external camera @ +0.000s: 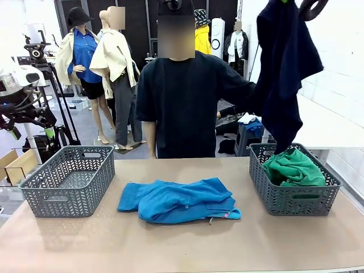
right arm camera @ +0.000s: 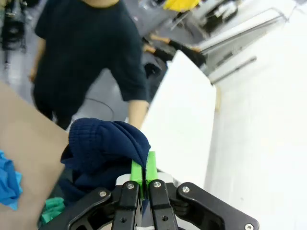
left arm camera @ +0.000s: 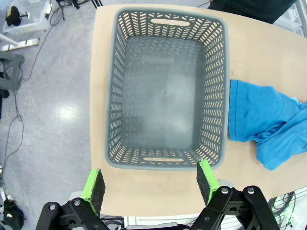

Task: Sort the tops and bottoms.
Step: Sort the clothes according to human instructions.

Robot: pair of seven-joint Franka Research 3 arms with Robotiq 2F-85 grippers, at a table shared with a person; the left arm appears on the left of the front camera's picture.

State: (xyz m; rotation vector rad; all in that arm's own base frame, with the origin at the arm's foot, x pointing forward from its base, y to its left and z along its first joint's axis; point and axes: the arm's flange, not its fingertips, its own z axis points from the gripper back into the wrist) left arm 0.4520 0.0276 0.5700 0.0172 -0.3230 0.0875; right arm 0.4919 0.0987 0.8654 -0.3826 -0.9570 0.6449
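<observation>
Right gripper (right arm camera: 144,165) pinches the navy bottoms (external camera: 284,68), which hang long-axis vertical over the right basket (external camera: 296,202) holding the green bottoms (external camera: 293,168). Blue bottoms (external camera: 179,200) lie lengthwise left of that basket. Left gripper (left arm camera: 149,176) spread wide.

A robot lab around me, my work table (external camera: 182,250) on a shiny grey floor (left arm camera: 53,124), loose cables (left arm camera: 18,108) trailing across it, camera gear (external camera: 37,52) on a stand, white partition walls (right arm camera: 259,120) to my right
</observation>
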